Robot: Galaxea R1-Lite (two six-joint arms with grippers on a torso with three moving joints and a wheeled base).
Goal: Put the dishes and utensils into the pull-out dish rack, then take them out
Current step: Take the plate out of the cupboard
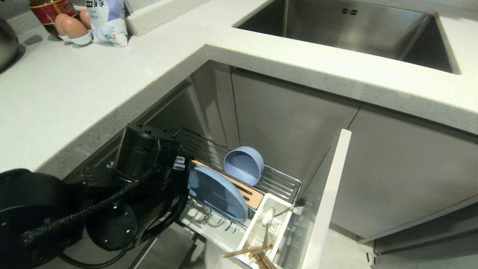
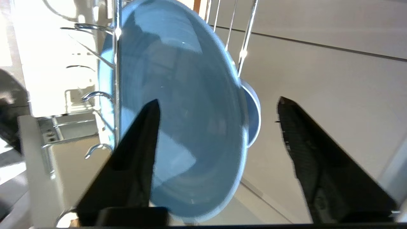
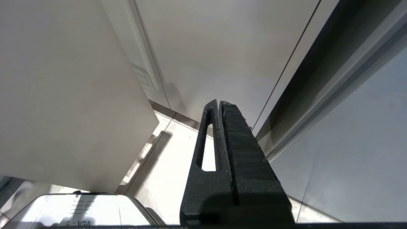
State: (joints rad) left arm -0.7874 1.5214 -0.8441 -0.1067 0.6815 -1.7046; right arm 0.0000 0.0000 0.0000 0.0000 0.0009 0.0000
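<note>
The pull-out dish rack (image 1: pixel 284 185) stands drawn out below the counter, its white front panel (image 1: pixel 328 201) to the right. A pale blue oval plate (image 1: pixel 216 192) stands on edge in the rack, and a round blue bowl (image 1: pixel 244 164) lies on its side behind it. A silver spoon (image 1: pixel 268 220) and wooden chopsticks (image 1: pixel 242 252) rest in the white caddy (image 1: pixel 254 233). My left arm's wrist (image 1: pixel 145 157) reaches down beside the plate. My left gripper (image 2: pixel 218 101) is open, its fingers apart on either side of the plate's (image 2: pixel 184 95) rim, gripping nothing. The bowl (image 2: pixel 253 117) peeks out behind. My right gripper (image 3: pixel 219 102) hangs shut and empty near the cabinet fronts.
The white countertop (image 1: pixel 93 82) runs above the rack, with a steel sink (image 1: pixel 354 30) at the back right. Eggs (image 1: pixel 71 26), a white bag (image 1: pixel 106 18) and a red jar (image 1: pixel 48 9) sit at the far left. Grey cabinet doors (image 1: pixel 291 127) stand behind the rack.
</note>
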